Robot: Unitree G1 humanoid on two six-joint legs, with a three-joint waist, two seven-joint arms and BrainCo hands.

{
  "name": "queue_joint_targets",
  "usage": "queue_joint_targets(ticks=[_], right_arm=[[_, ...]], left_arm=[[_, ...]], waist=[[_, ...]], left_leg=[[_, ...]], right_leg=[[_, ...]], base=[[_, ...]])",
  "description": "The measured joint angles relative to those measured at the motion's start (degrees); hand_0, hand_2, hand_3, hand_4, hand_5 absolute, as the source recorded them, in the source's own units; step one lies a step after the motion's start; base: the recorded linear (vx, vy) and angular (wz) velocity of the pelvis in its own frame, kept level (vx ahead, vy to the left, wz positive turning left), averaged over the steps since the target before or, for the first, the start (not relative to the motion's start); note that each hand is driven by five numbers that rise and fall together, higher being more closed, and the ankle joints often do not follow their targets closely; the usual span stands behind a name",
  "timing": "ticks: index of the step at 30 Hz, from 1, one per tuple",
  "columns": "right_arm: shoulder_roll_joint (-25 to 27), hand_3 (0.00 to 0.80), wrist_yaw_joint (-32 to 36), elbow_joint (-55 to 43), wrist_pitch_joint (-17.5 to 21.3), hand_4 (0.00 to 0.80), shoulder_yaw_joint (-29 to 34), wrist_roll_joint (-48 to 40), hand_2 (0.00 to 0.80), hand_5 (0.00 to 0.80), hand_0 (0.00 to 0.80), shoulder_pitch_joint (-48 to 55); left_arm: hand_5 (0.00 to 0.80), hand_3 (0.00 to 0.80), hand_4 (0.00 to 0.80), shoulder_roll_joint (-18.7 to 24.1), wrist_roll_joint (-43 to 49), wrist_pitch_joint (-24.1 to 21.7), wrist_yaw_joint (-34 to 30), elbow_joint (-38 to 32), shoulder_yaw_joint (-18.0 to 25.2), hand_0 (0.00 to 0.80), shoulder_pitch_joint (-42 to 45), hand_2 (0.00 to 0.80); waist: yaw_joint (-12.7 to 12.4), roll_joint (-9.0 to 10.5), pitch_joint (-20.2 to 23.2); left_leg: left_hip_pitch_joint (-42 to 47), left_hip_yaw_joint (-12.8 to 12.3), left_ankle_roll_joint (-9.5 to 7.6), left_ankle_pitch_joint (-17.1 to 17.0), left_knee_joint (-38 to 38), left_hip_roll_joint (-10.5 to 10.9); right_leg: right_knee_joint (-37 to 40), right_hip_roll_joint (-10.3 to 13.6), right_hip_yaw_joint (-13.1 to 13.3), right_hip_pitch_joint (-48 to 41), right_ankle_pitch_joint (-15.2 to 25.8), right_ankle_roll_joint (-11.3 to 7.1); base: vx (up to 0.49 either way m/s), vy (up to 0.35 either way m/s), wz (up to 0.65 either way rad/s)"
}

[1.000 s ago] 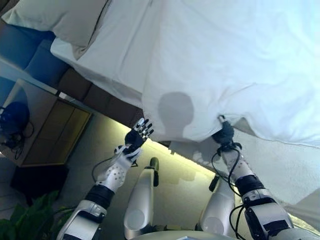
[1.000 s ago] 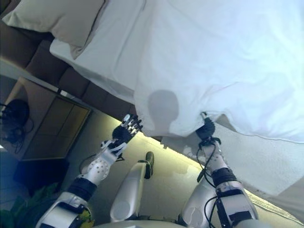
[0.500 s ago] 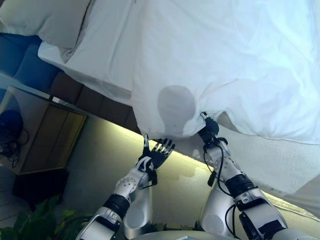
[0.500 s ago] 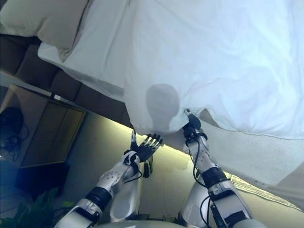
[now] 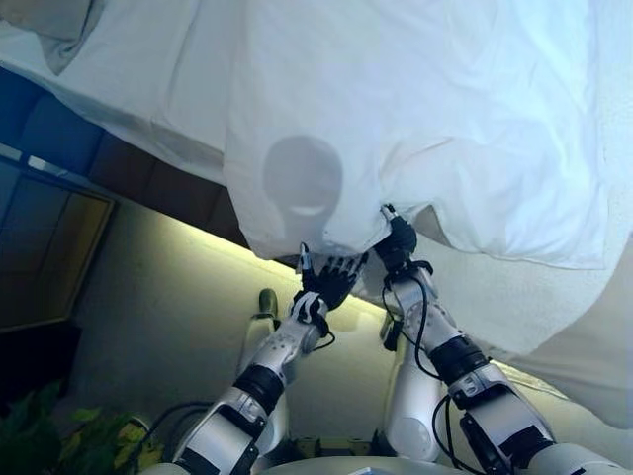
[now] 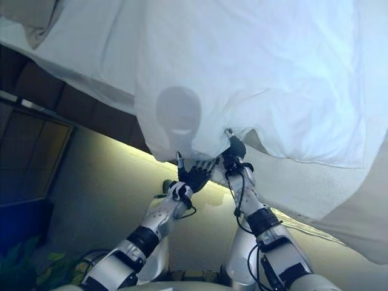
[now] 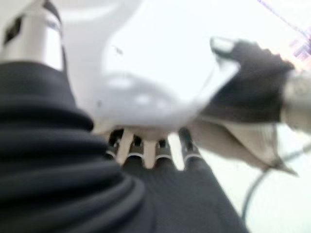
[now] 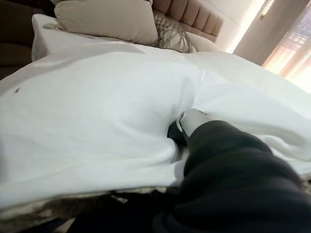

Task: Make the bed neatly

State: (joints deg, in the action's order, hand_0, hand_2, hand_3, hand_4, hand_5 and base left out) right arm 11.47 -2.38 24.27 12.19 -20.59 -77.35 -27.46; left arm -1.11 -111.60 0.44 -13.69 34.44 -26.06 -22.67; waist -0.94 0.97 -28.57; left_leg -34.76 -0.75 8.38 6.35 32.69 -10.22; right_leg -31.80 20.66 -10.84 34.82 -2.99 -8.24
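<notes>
Looking down over both arms, I see the duvet point(image 5: 425, 109) draped over the side of the bed point(image 5: 148, 139), its lower edge hanging right in front of me and running from my left to my right. My right hand point(image 5: 398, 243) is pinched onto that edge, with a fold of white cloth bunched around its thumb in the right wrist view. My left hand point(image 5: 331, 277) sits just beside it, slightly lower and toward the left, fingers straight and spread, their tips at or just under the hem; nothing is gripped in it.

What matters for the next move, as I judge it: the free stretch of hem runs away to the left from my left hand, toward the corner hanging over the dark bed base point(image 5: 148, 183). The left hand is the nearer one to that corner, so it should close on the edge there, well apart from the right, before both pull the duvet straight. The pillow point(image 8: 109, 22) lies at the head end, far from both hands.
</notes>
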Motion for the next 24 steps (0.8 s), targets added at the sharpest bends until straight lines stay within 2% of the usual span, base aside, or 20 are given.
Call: queue_joint_targets(ticks=[4, 12, 18, 24], right_arm=[[-0.6, 0.8, 0.0, -2.3, 0.1, 0.8, -0.7, -1.0, 0.8, 0.8, 0.8, 0.0], [-1.6, 0.8, 0.0, -3.6, 1.3, 0.8, -0.8, -2.1, 0.8, 0.8, 0.8, -1.5], [-1.9, 0.8, -0.7, -4.2, 1.3, 0.8, -1.4, -2.1, 0.8, 0.8, 0.8, -2.1], [-2.3, 0.8, -1.3, -4.2, 1.3, 0.8, -1.8, -2.1, 0.8, 0.8, 0.8, -2.4]], left_arm=[[0.0, 0.0, 0.0, 0.0, 0.0, -3.2, 1.3, -1.3, -0.2, 0.0, -0.6, 0.0], [0.0, 0.0, 0.0, 0.0, -0.6, -7.2, 2.9, -1.9, -1.3, 0.0, -4.5, 0.0], [0.0, 0.0, 0.0, 0.0, -0.7, -8.8, 3.5, -1.7, -0.5, 0.0, -6.3, 0.0], [0.0, 0.0, 0.0, 0.3, -0.7, -8.8, 1.9, -1.6, 2.7, 0.0, -8.7, 0.0]], waist=[[0.1, 2.03, -0.1], [0.1, 4.26, -0.6], [0.2, 5.25, -0.5], [0.3, 5.27, -0.5]], left_leg=[[-1.0, 0.0, 0.2, 0.1, 0.2, -0.8], [-1.9, -0.4, 0.14, 0.2, 0.8, -1.7], [-2.0, -1.0, 0.0, 0.4, 0.9, -2.2], [-2.0, -1.4, -0.09, 0.4, 1.0, -2.2]], right_leg=[[0.9, -0.8, -0.5, 0.6, 0.6, 0.44], [2.7, -1.9, -0.6, 0.9, 1.9, 0.47], [4.1, -2.4, -0.4, 0.9, 2.8, 0.7], [4.1, -2.4, 0.0, 1.1, 2.9, 0.58]], base=[[-0.019, -0.018, -0.08], [-0.006, -0.009, -0.06], [0.0, 0.037, -0.08], [-0.003, 0.035, -0.02]])
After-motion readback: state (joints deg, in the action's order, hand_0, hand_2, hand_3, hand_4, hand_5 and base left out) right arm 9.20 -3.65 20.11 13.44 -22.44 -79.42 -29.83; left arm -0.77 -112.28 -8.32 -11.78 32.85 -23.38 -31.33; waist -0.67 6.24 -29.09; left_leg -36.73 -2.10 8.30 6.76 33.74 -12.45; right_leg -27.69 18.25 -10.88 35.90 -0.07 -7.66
